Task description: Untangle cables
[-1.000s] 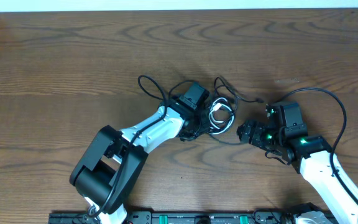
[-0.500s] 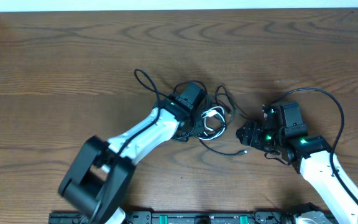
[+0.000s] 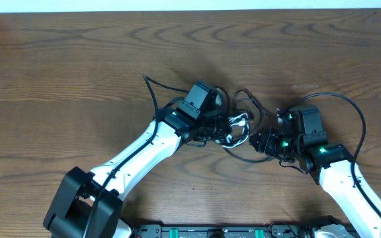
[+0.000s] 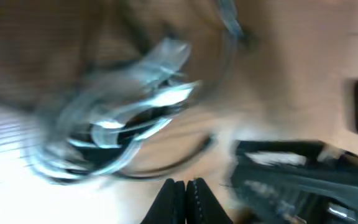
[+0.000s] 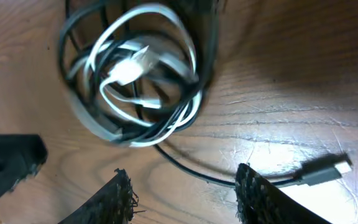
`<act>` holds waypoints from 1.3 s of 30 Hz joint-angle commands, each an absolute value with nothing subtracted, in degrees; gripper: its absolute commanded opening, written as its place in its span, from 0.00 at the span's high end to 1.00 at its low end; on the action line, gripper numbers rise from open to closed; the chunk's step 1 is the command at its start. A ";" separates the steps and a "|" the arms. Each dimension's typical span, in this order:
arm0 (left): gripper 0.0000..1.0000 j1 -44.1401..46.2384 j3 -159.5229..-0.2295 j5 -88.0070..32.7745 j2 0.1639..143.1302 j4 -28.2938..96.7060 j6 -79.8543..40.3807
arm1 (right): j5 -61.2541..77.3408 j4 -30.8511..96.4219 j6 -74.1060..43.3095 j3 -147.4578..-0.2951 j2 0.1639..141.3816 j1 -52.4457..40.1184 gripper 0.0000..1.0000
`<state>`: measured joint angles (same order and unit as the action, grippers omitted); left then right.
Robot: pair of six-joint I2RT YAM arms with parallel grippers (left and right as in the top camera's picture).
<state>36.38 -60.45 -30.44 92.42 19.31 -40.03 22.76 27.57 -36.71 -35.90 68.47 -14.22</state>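
Finding one, change. Your left arm has reached further out, and the knot of cables (image 3: 239, 123) has travelled with it toward 3 o'clock. The knot now sits just beside the right gripper (image 5: 185, 186), right of table centre. The black strand (image 3: 149, 86) trailing to 10 o'clock was a round loop a second ago. It is now drawn into a flatter line, so the pull is taking up slack rather than freeing anything.

Finding two, hands. The fingers of the left gripper (image 4: 180, 190) are pressed together. Its wrist view is smeared by motion, and you cannot tell from it whether a strand is nipped between the tips. Your right jaws have been narrowing but stand apart, with a black cable (image 5: 191, 172) running across the gap between them, not yet pinched.

Judgement: the knot has been brought to the second hand, but no cable has been separated.

Finding three, orientation. Overhead, the tangle's long axis runs from 10 o'clock to 4 o'clock across the table (image 3: 78, 66). In the right wrist view the white cable (image 5: 135, 68) is coiled in a rough oval tilted the same way, with black turns wound round it. The plug (image 5: 328, 168) lies flat, pointing to about 2 o'clock, with its cord leading back toward 9 o'clock.
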 commanded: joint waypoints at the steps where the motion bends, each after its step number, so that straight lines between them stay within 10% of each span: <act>1: 0.93 36.29 -60.23 -43.55 91.66 14.26 -39.00 | 23.46 27.16 -39.00 -35.88 68.73 -14.35 0.49; 9: 0.92 36.29 -60.23 -37.69 91.66 13.54 -36.01 | 21.47 25.71 -38.98 -35.88 71.61 -14.35 0.46; 18: 0.62 37.43 -60.20 -13.61 91.90 21.23 -36.01 | 20.67 26.61 -38.96 -35.88 75.35 -14.28 0.40; 39: 0.64 43.59 -60.20 -3.14 103.68 13.96 -36.01 | 17.87 34.24 -38.94 -35.88 75.55 -14.17 0.39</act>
<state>43.62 -60.36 -4.71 102.30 13.96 -37.01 18.37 34.15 -38.61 -35.88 75.48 -14.22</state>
